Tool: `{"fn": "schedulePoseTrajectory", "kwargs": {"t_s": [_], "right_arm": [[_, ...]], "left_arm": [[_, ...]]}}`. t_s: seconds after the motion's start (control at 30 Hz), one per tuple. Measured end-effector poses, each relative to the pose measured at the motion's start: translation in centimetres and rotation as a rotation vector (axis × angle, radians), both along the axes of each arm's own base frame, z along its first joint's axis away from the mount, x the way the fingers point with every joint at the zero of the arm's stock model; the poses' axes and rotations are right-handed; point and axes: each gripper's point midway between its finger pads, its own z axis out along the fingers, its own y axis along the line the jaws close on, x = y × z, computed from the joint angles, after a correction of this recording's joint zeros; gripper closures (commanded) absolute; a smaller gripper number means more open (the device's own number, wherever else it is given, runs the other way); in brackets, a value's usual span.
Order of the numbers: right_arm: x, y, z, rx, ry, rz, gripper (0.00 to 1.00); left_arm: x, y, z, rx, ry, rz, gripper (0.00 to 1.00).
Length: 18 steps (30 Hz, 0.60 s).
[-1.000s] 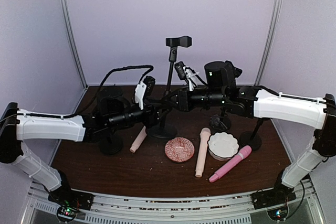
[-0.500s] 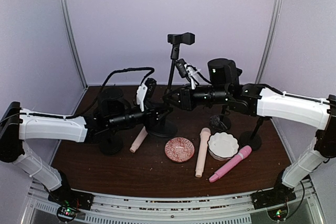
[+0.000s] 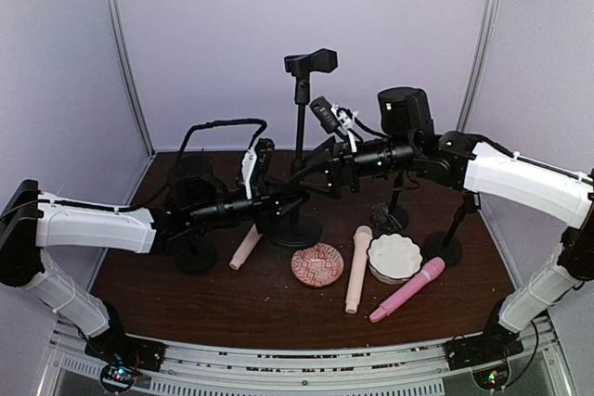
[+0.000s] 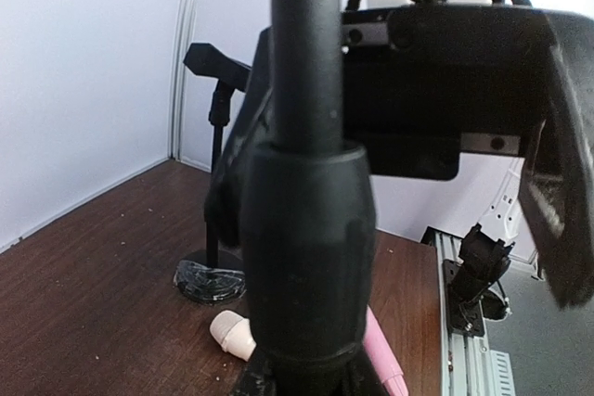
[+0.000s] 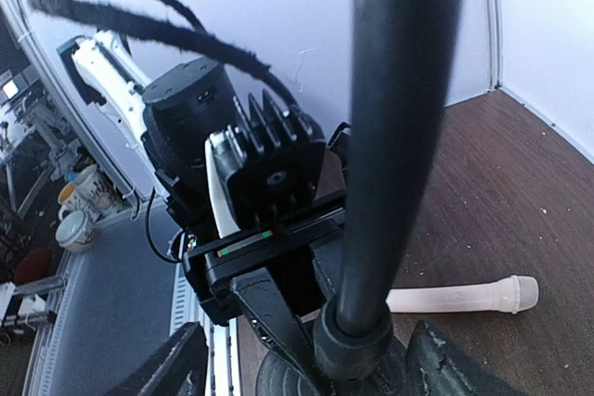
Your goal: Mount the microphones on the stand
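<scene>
**Left hand on the pole, right hand free, mics low and base-side**

- Left gripper (image 3: 295, 196): clamped on the stand (image 3: 299, 141), low on its pole, near the collar as far as the wrist view lets you judge.
- Right gripper (image 3: 312, 173): fingers spread wide either side of the same pole, just above the left one, holding nothing.
- Clip (image 3: 310, 62): straight above both hands, empty.
- Mid cream mic (image 3: 357, 268): flat on the table, below your right gripper and back toward that arm's base. Its long axis runs fore-and-aft, with the wider end pointing away from the bases.
- Pink mic (image 3: 406, 289): further to that hand's right, slanted, head toward the far right.
- Left cream mic (image 3: 245, 248): below and base-side of the left gripper, slanted. You can't tell from here which end is the head.
- Judgement: the right arm is the one to fetch. The mid cream mic is nearest it, and your fingers should close across its shaft, side to side.
</scene>
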Motion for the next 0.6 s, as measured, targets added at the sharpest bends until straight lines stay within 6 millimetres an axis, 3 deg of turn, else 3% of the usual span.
{"fn": "schedulePoseTrajectory", "kwargs": {"t_s": [0.2, 0.47, 0.6], "right_arm": [[0.7, 0.0, 0.7, 0.024, 0.037, -0.161, 0.26], [2.5, 1.0, 0.5, 0.031, 0.106, -0.373, 0.44], [3.6, 1.1, -0.5, 0.021, 0.134, -0.43, 0.46]], "left_arm": [[0.9, 0.4, -1.0, 0.02, 0.028, 0.062, 1.0], [1.9, 1.2, -1.2, 0.026, 0.036, 0.135, 1.0], [2.1, 1.4, -1.4, 0.032, 0.04, 0.153, 1.0]]}}
